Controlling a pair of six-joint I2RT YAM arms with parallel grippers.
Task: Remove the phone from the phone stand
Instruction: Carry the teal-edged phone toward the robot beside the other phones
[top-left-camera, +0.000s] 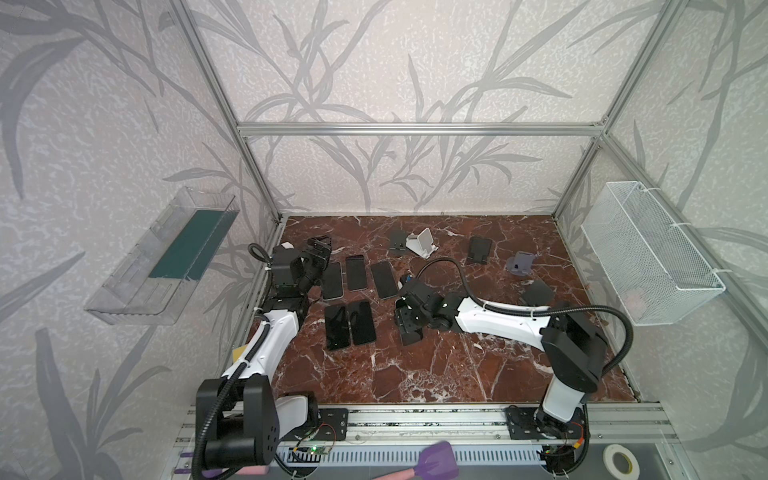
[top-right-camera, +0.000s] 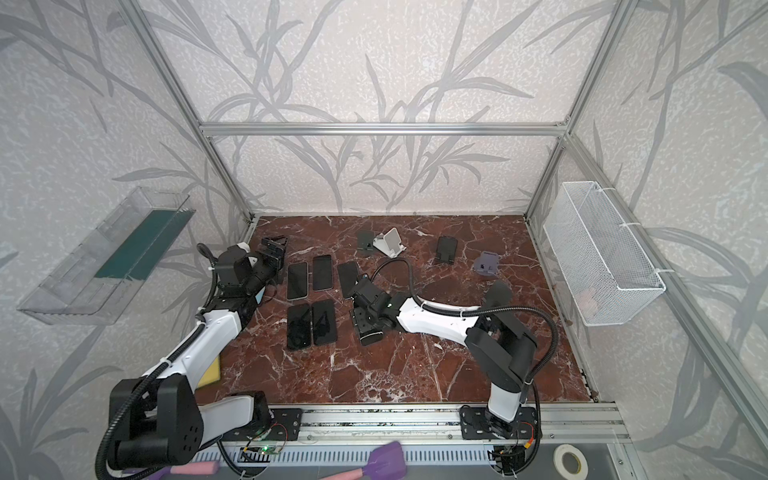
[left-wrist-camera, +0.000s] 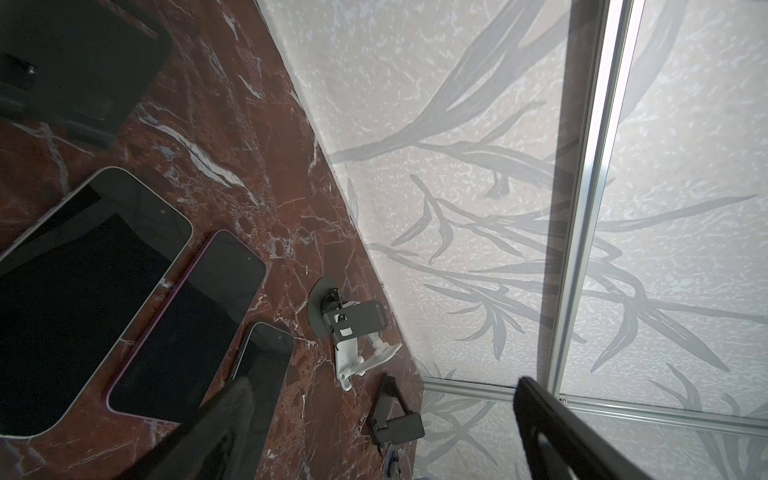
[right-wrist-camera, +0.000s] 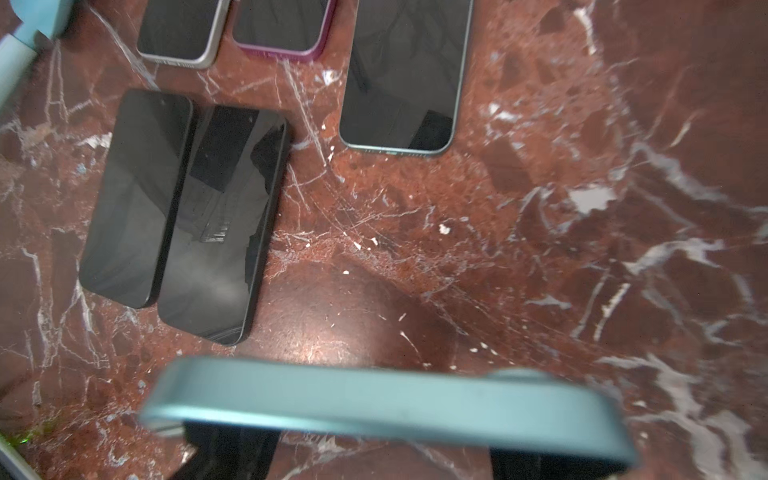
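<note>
Spanning tabletop, red marble (top-left-camera: 415, 374); leaf wallpaper (top-left-camera: 374, 62) around; left fingers (left-wrist-camera: 552, 424) spread wide; right fingers (right-wrist-camera: 232, 455) clamping teal phone (right-wrist-camera: 374, 399).

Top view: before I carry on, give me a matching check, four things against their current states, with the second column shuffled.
1. left pincer
2. right pincer
3. white stand
4. wire basket

a. mounted off the table, at the right
b. open, holding nothing
c. shut on the teal phone
d. standing on the table, no phone on it

Pairs: 1-b, 2-c, 3-d, 4-a
</note>
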